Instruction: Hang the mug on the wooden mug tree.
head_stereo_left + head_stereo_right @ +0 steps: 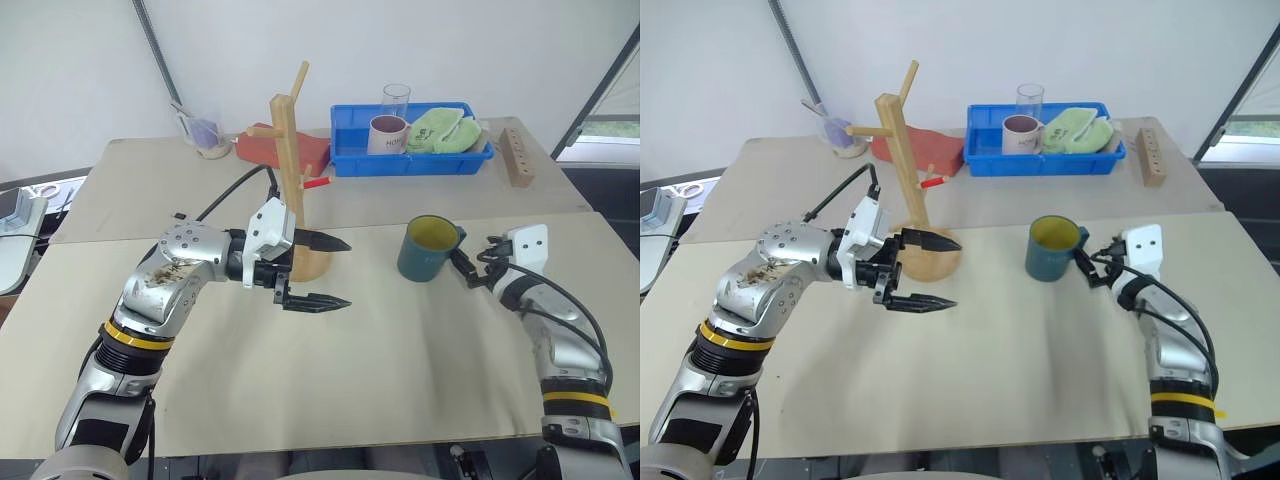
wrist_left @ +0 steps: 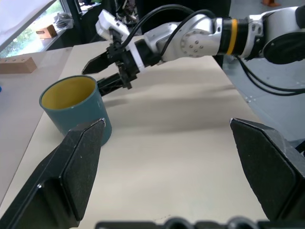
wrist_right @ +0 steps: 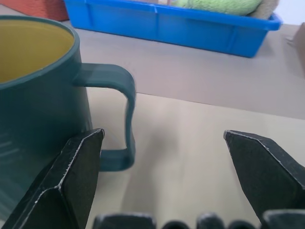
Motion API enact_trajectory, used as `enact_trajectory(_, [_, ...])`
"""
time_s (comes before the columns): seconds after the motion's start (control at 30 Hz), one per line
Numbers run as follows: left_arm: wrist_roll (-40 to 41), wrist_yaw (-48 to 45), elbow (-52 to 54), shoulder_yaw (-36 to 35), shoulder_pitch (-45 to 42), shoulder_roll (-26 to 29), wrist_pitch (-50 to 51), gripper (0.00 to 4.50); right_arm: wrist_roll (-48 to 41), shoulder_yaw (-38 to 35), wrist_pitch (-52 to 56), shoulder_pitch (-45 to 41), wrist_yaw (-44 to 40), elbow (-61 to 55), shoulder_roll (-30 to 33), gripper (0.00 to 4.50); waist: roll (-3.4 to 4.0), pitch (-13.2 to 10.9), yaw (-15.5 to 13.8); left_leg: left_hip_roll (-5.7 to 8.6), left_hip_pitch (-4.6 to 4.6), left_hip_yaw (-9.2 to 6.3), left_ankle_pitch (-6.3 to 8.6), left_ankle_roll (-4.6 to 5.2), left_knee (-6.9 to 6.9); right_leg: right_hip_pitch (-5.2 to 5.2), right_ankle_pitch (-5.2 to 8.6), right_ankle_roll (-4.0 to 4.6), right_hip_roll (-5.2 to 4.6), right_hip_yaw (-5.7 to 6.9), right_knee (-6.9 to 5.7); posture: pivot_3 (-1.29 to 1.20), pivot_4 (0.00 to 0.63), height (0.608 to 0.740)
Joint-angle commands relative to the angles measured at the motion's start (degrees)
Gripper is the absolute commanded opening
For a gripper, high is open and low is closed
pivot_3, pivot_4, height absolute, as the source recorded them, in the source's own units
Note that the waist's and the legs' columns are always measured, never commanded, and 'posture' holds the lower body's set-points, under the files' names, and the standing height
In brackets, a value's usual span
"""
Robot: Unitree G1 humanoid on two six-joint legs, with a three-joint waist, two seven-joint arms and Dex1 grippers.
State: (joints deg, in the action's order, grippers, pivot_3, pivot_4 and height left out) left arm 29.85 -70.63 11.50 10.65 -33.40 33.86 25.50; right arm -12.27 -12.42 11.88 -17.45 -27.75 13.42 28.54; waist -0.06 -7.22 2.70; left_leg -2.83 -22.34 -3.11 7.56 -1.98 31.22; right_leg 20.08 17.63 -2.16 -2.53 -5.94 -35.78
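The teal-blue mug (image 1: pixel 428 250) with a yellow inside stands upright on the table, right of centre, its loop handle (image 3: pixel 119 114) turned toward my right arm. My right gripper (image 1: pixel 472 262) is level with that handle and open, with the handle just ahead of its fingers and closer to one of them. It touches nothing. The wooden mug tree (image 1: pixel 288 150) rises on its round base left of the mug. My left gripper (image 1: pixel 348 272) hangs open and empty in front of that base, pointing toward the mug (image 2: pixel 76 109).
A blue tray (image 1: pixel 410 164) at the back holds a pinkish mug (image 1: pixel 387 133), a clear glass (image 1: pixel 396 98) and a green cloth (image 1: pixel 440 130). A wooden block with holes (image 1: pixel 515 155) lies to its right. A red object (image 1: pixel 262 150) and a small cup (image 1: pixel 208 135) sit behind the tree.
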Motion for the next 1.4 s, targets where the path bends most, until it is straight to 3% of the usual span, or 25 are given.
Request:
enact_trajectory(0.03, [1.14,-0.21,1.21,-1.68,-1.08,0.24,0.17,4.50,-0.12,0.55,-2.20,-2.05,-1.58,0.90,0.00,4.46,0.00,0.00,-0.01,0.00,0.00,-0.01,0.00,0.00,0.00,0.00,0.00,0.00,0.00,0.00,0.00,0.00,0.150,0.734])
enact_trajectory(0.3, [0.47,0.16,1.46,-1.58,-1.11,0.09,0.31,4.50,-0.20,1.58,-3.94,-5.24,-3.76,6.17,-0.95,4.46,0.00,0.00,0.07,0.00,0.00,-0.01,0.00,0.00,0.00,-0.02,-0.01,-0.01,0.02,-0.01,-0.02,0.00,0.150,0.734])
enact_trajectory(0.4, [0.15,0.26,1.30,-1.51,-1.37,-0.01,0.20,4.50,-0.51,1.65,-4.45,-6.41,-4.71,8.32,-1.08,3.67,0.01,0.00,0.06,0.00,0.00,0.00,0.00,0.01,0.00,-0.02,-0.05,-0.09,0.02,-0.02,-0.02,0.00,0.150,0.734])
enact_trajectory(0.73, [-0.68,0.84,0.35,-1.78,-1.47,-0.41,-0.72,4.50,-1.27,2.23,-5.23,-7.30,-7.78,9.66,-2.23,0.21,0.01,0.00,0.09,0.00,0.00,-0.01,-0.01,0.01,0.00,-0.03,-0.13,-0.23,0.03,-0.02,-0.04,0.00,0.150,0.734])
enact_trajectory(0.77, [-0.77,0.98,0.25,-1.88,-1.45,-0.47,-0.80,4.50,-1.32,2.13,-5.26,-7.26,-7.84,9.40,-2.31,0.03,0.01,0.00,0.09,0.00,-0.01,-0.01,-0.01,0.01,0.00,-0.03,-0.21,-0.37,0.03,-0.02,-0.04,0.00,0.150,0.734])
enact_trajectory(1.07, [-0.47,2.38,0.23,-4.44,-0.09,1.20,-0.44,4.50,0.34,2.35,-6.45,-5.83,-7.78,1.89,-0.05,0.03,0.02,0.00,0.06,0.00,-0.04,-0.01,-0.01,0.01,-0.02,0.01,-0.22,-0.39,0.03,-0.02,-0.05,0.00,0.150,0.734])
enact_trajectory(1.3, [3.91,4.18,4.34,-10.66,3.88,4.91,3.79,4.50,9.61,9.70,-11.08,-5.50,-12.86,-11.11,9.65,0.03,0.02,-0.02,0.21,0.00,-0.03,0.00,0.00,0.01,-0.07,0.08,-0.21,-0.37,0.03,-0.07,-0.04,0.00,0.150,0.734])
enact_trajectory(1.4, [7.52,5.28,5.29,-15.70,6.68,6.19,5.49,4.50,13.10,13.07,-14.66,-8.34,-16.57,-14.32,14.02,0.03,0.02,-0.03,0.32,-0.01,0.04,0.01,0.00,0.00,-0.13,0.13,0.01,0.02,0.03,-0.10,-0.04,0.00,0.150,0.734])
